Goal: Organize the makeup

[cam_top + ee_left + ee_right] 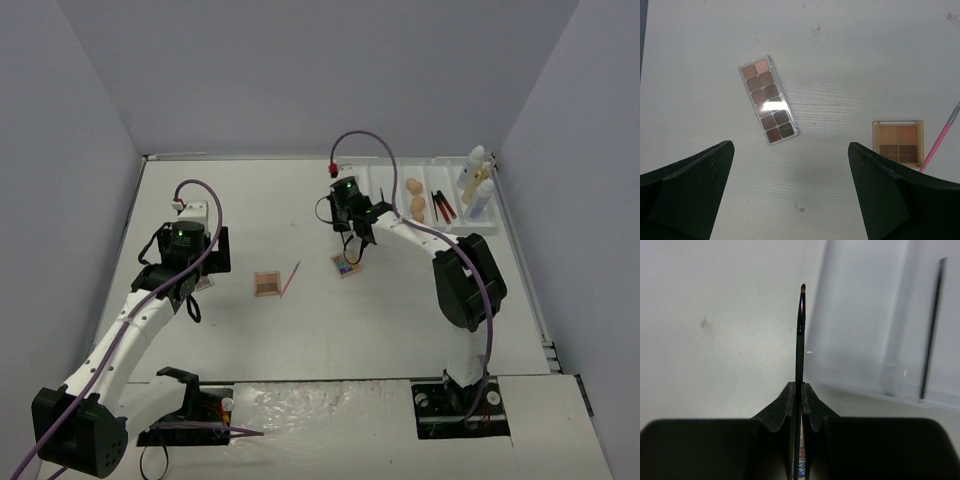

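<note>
Fingers status: R fingers point(782, 407) clamped shut, L fingers point(690, 190) spread wide, empty. Matte white table point(840, 50). Glossy white divided tray point(865, 315) lies just ahead-right of R fingers, so these are nearer than L for drop-off. Long clear-cased palette point(768, 100), flat, sits ahead of L fingers, long axis diagonal; square tan palette point(898, 142) off to its right. Thin dark pencil point(800, 330), rigid, pinched in R fingers, axis straight fwd, tip toward tray's edge.

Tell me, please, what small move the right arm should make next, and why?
Probably carry the thin black pencil over to the white tray. The right fingers are shut on it, the tray lies just beside, and another pencil already rests in one compartment there.
</note>
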